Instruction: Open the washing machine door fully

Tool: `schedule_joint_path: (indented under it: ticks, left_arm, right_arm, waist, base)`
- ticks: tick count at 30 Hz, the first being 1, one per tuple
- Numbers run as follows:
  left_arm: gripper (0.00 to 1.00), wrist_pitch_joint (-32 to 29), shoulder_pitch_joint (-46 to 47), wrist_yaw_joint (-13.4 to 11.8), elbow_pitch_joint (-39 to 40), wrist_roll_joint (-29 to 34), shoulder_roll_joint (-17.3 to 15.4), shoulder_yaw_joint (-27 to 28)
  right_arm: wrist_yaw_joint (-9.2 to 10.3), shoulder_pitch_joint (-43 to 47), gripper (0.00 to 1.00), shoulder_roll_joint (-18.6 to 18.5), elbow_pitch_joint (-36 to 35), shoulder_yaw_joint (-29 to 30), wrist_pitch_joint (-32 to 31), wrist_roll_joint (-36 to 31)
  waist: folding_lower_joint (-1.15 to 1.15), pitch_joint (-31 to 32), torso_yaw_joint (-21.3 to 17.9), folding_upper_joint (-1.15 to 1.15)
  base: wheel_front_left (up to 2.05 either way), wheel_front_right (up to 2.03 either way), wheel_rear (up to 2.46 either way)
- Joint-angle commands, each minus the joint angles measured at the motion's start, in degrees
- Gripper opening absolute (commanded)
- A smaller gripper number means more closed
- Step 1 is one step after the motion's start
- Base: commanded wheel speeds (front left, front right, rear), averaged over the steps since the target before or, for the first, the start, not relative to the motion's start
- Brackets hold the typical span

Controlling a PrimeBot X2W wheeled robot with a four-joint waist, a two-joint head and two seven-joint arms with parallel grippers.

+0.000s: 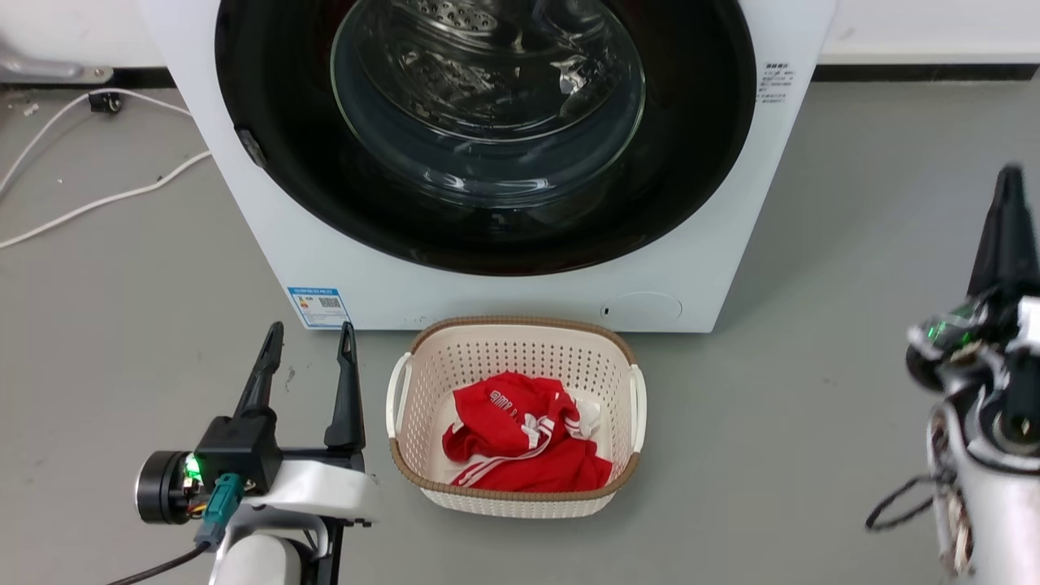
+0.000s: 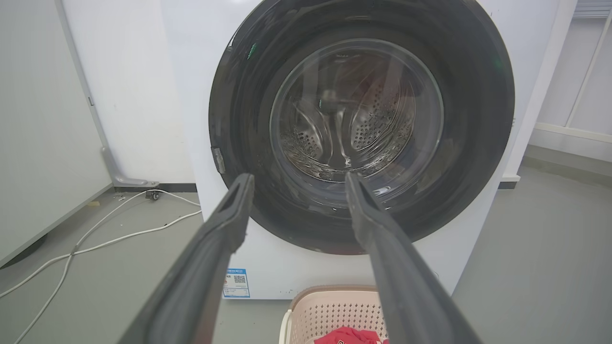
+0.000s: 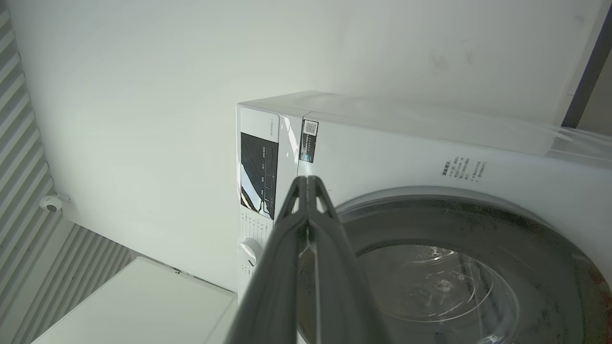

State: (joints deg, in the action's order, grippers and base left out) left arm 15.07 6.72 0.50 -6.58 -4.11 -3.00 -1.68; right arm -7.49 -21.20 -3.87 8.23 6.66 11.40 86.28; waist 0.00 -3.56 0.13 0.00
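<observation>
The washing machine door [image 1: 486, 122] lies shut and flush against the front of the washing machine [image 1: 504, 296], straight ahead of me, its glossy black ring framing the clear glass bowl through which I see the perforated steel drum [image 2: 377, 119]. A small grey tab [image 2: 218, 160] sits on the door's left edge. Low on the white front are a blue label [image 1: 318, 306] at the left and a round cap [image 1: 642, 307] at the right. On the grey floor [image 1: 812, 390] just before the machine stands a cream laundry basket [image 1: 520, 327] with a red garment with white stripes [image 1: 524, 443] inside. My left gripper [image 1: 312, 327] hangs beside the basket's left, near the label, its two fingers spread wide with nothing between them; in its wrist view they point at the door's lower half without touching it. My right gripper [image 1: 1010, 175] is well off to the right of the machine, fingers pressed together on nothing, and its wrist view aims them toward the control panel [image 3: 258, 167] and the knob [image 3: 251, 249] at the machine's top corner. White cables [image 1: 97, 195] trail across the floor at the left
</observation>
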Motion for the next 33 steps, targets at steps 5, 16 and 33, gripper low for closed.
schedule_joint_path:
  ticks: [5,16,33]
  left_arm:
    - [1.00,0.1,2.6,0.2,0.7,0.0,0.0,0.2]
    - [1.00,0.1,6.0,0.5,2.0,0.4,0.1,-0.4]
    - [1.00,0.1,11.1,0.8,4.1,-0.1,0.1,-1.8]
  right_arm:
    - [0.00,-12.9,0.00,-4.9,9.6,1.3,-5.7,3.4]
    - [-0.01,-38.0,0.00,-13.8,32.9,-5.4,-19.6,-0.1]
    - [0.00,-68.7,0.00,-12.1,62.1,-17.7,-36.0,-13.9]
  waist:
    - [0.00,-3.5,0.5,0.00]
    - [0.00,-9.1,2.1,0.00]
    - [0.00,-17.2,4.1,0.00]
  base:
    - [0.00,0.00,0.00]
    - [0.00,0.00,0.00]
    - [0.00,0.00,0.00]
